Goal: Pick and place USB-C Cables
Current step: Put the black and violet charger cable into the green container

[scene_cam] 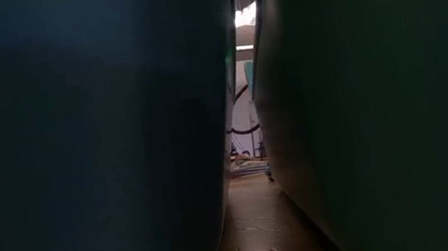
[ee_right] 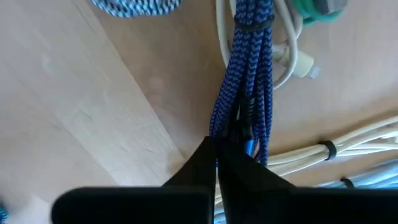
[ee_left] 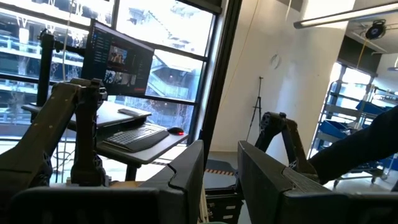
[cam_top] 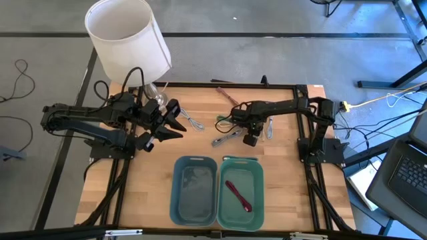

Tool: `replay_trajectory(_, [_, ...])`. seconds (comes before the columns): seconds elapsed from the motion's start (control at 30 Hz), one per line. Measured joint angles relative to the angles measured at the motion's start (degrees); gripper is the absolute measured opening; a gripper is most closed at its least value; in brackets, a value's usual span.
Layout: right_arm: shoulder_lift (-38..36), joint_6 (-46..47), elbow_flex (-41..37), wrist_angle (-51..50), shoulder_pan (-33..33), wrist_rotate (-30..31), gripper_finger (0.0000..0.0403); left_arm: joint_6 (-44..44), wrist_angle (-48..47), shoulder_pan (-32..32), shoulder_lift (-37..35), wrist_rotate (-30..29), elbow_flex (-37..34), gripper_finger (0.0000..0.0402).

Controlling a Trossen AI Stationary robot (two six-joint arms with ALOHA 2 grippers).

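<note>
My right gripper is down at the table's far middle, shut on a blue braided USB-C cable bundle. Around it lie a white bundle, a loose white cable, a green one and a blue-white braided one. A red cable lies in the green tray. The grey-blue tray stands beside it. My left gripper hovers open at the far left, pointing level toward the right. My right gripper pinches the blue braided bundle at its looped end between the two shut fingertips. The fingers come from above. The rest of the bundle runs away from the fingers over the wood, bound by a thin tie. I cannot tell if it is lifted.
A white lamp shade stands over the table's far left corner, close to the left arm. More cables lie at the far middle. The two trays fill the low view, leaving only a narrow gap. Bare wood flanks the trays.
</note>
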Motion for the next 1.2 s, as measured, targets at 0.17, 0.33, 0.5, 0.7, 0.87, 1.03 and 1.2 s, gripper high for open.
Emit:
replay_trajectory(0.17, [-3.84,1.06,2.49,-4.77,1.61,1.72,0.0003,0.00,-0.09,0.00,0.00,0.00,0.00,0.0092])
replay_trajectory(0.33, [-11.02,6.71,6.75,-13.11,4.79,3.30,0.0001,0.00,-0.22,0.00,-0.01,0.00,0.00,0.0092])
replay_trajectory(0.5, [-20.08,20.82,12.00,-17.50,12.08,0.65,0.0001,0.02,-0.29,0.00,-0.02,0.02,0.00,0.0092])
replay_trajectory(0.7, [-27.31,40.46,15.14,-8.22,26.88,-5.74,0.0000,1.69,-0.58,0.09,-0.02,0.02,0.00,0.0092])
replay_trajectory(0.87, [-27.45,54.02,15.21,3.41,39.79,-5.70,0.0000,3.42,-0.55,0.11,-0.02,0.00,0.00,0.0092])
replay_trajectory(1.03, [-23.49,66.08,15.21,4.73,48.36,0.01,0.0000,6.45,-0.20,0.11,-0.02,-0.12,0.00,0.0092])
replay_trajectory(1.2, [-17.56,71.21,15.19,4.53,51.37,0.60,0.0000,7.79,-0.02,0.11,-0.02,-1.61,0.00,0.0092])
